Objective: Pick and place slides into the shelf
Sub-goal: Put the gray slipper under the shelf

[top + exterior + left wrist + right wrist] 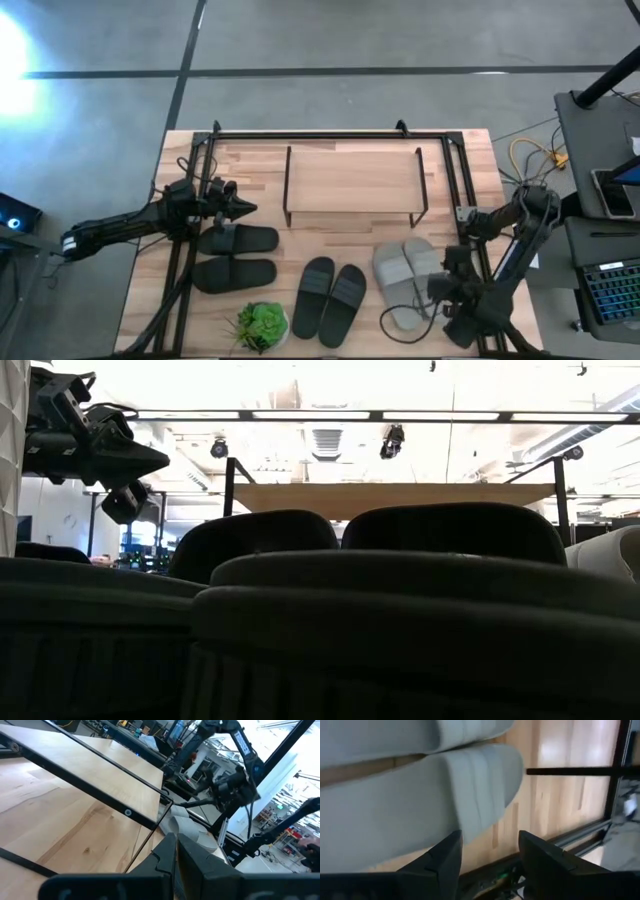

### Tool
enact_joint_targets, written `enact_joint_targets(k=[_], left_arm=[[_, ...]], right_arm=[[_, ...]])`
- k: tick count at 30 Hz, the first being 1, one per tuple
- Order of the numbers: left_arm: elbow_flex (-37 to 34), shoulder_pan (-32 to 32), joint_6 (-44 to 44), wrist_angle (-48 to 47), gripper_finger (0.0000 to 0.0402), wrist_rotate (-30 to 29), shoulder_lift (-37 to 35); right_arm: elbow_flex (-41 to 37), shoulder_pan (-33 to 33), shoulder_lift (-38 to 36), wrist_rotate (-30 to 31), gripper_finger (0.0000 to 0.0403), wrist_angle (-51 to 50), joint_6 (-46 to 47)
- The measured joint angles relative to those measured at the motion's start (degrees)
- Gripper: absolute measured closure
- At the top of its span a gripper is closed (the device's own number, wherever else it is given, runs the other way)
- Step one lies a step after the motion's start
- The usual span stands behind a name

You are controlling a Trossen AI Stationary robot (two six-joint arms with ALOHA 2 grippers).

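a wooden worktop with a black frame is seen from straight above, with a robot arm reaching in from each side. on the left, the left gripper is clenched shut with nothing in it, its tip pointing toward the middle of the worktop, just above the pair of black slides. these two slides lie side by side near the left edge, lengthwise across the worktop. below them, at the front edge, sits a small green plant. in the middle, toward the back, stands the shelf, a low rack with a pale wooden top and thin black legs; no slides are on it. in front of the shelf lies the charcoal pair of slides, side by side and slightly angled. to the right of them is the light grey pair of slides, also on the worktop. the right gripper is well above the worktop at the right edge of the grey pair, its fingers spread apart and grasping nothing; in the right wrist view the nearer grey slide sits just beyond the two open fingers. at the far right, off the worktop, a laptop rests on a stand.
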Motion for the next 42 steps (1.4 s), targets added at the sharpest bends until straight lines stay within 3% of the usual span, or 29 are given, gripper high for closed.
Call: enact_joint_targets(k=[3, 8, 15, 26, 29, 34, 42], left_arm=[[0.02, 0.0, 0.0, 0.0, 0.04, -0.01, 0.0], [0.02, 0.0, 0.0, 0.0, 0.04, 0.0, 0.0], [0.02, 0.01, 0.0, 0.0, 0.04, 0.0, 0.0], [0.01, 0.0, 0.0, 0.0, 0.04, 0.0, -0.05], [0.0, 0.02, 0.0, 0.0, 0.04, -0.02, -0.04], [0.0, 0.0, 0.0, 0.0, 0.04, 0.0, 0.0], [0.01, 0.0, 0.0, 0.0, 0.04, 0.0, -0.02]], right_arm=[[0.0, 0.0, 3.4, 1.4, 0.0215, 2.18, -3.28], [-0.11, -0.02, 6.04, 11.18, 0.0215, 3.74, -5.79], [-1.16, -0.02, 5.89, 11.88, 0.0215, 4.55, -0.69], [-1.33, -2.27, -0.84, 11.45, 0.0215, 18.33, -7.92], [-2.29, -4.24, -2.84, 11.63, 0.0215, 23.3, -12.42], [-3.62, -7.02, -2.4, 11.67, 0.0213, 32.04, -28.8], [-4.74, -9.19, 0.08, 14.19, 0.0207, 31.67, -31.15]])
